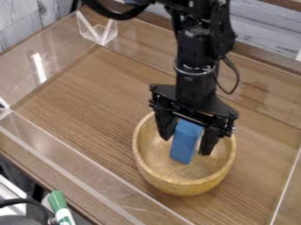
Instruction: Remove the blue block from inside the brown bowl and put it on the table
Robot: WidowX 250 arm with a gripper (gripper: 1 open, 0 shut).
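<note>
The blue block [186, 143] stands at a slight tilt inside the brown bowl [165, 178], which rests on the table [94, 92] toward the near right. My gripper [189, 139] points straight down over the bowl, open, with one black finger on each side of the block and its fingertips [161, 128] below the rim. I cannot tell whether the fingers touch the block. The block's upper part is partly hidden behind the gripper's body.
Low clear acrylic walls [70, 167] run around the table's edges. A small clear angled stand [97, 28] sits at the far left. A green and white object [53, 207] lies outside the wall at the bottom left.
</note>
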